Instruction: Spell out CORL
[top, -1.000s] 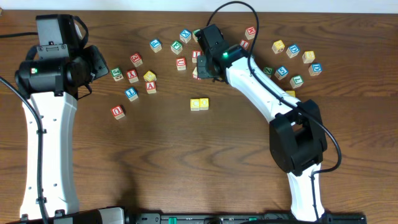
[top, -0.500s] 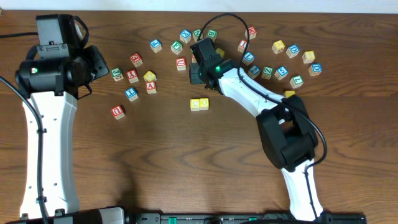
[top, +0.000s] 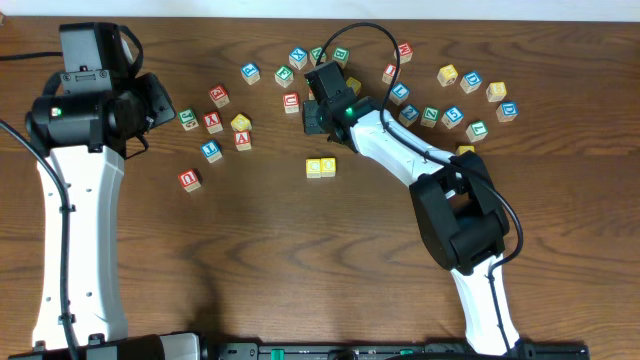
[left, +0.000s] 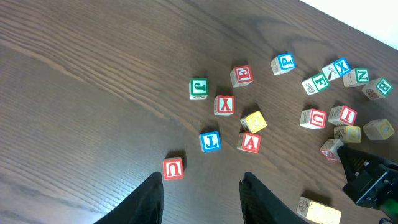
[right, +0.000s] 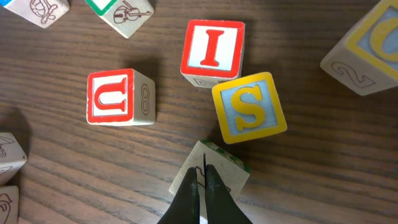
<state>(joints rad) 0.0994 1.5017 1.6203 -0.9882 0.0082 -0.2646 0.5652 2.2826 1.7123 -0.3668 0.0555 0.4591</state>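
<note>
Two yellow cubes (top: 320, 167) lie side by side in the middle of the table; they also show in the left wrist view as yellow cubes (left: 318, 210). The blue L cube (top: 211, 151) lies left of them, the same L cube (left: 210, 141) ahead of my left gripper (left: 202, 196), which hangs open and empty above the wood. My right gripper (right: 204, 173) is shut, its tips resting over a pale cube (right: 214, 163) with a green-edged side; the cube's letter is hidden, and it is not between the fingers. From overhead the right gripper (top: 318, 118) sits amid the upper cluster.
Red I cube (right: 212, 51), red U cube (right: 118, 97) and yellow S cube (right: 249, 107) crowd just beyond the right fingertips. Several more letter cubes are scattered along the back, right cluster (top: 470, 95) and left cluster (top: 225, 120). A red U cube (left: 173, 168) lies near the left fingers.
The right wrist swung left and down into the cluster by the red I cube, and its jaws closed fully. The left arm has not moved.
</note>
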